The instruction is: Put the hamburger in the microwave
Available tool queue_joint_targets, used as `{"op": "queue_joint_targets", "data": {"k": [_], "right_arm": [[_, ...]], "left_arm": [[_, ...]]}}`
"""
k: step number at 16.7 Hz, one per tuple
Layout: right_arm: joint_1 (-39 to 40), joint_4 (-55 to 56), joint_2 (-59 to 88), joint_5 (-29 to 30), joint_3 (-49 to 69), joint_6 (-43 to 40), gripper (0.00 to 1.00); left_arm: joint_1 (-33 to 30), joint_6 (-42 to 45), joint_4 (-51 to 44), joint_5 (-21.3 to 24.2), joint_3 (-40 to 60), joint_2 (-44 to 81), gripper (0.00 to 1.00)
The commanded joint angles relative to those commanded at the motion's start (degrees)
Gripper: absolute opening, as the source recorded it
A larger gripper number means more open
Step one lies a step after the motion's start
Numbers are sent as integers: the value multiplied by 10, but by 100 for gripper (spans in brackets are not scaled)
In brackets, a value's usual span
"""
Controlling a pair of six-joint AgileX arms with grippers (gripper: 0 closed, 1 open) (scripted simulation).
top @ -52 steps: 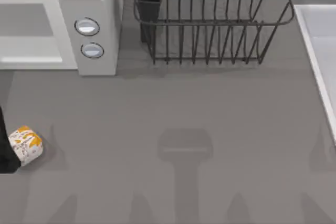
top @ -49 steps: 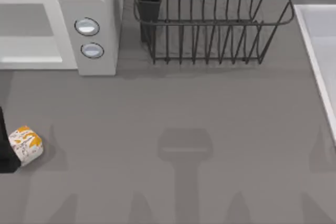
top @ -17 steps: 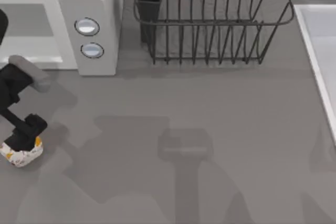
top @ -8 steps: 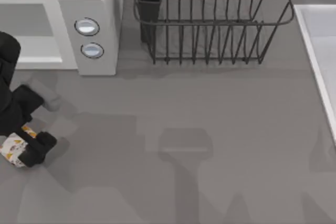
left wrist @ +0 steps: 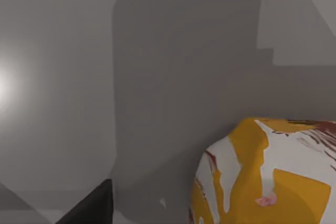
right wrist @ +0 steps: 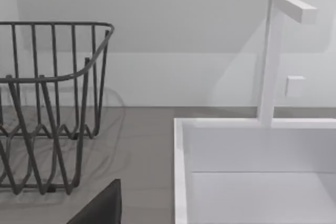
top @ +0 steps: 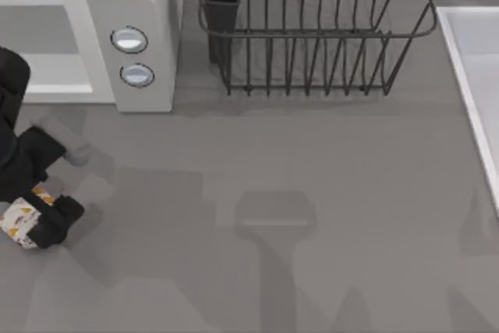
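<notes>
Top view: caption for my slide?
Left pincer down on the hamburger near the table's left edge, microwave open behind.

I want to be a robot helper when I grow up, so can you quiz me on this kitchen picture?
1. Which arm's gripper is at the hamburger?
2. True or false: the hamburger is inside the microwave.
3. What stands to the right of the microwave in the top view? A) a dish rack B) a toaster C) a kettle

Key: 1. The left arm's. 2. False, it lies on the table in front of the microwave. 3. A.
</notes>
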Motion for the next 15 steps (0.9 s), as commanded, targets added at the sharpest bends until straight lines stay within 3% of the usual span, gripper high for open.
{"op": "queue_joint_targets", "data": {"k": [9, 15], "right_arm": [[0, 0, 0, 0, 0, 0, 100], [0, 0, 0, 0, 0, 0, 100]], "left_arm": [[0, 0, 0, 0, 0, 0, 2], [0, 0, 0, 0, 0, 0, 0]]}}
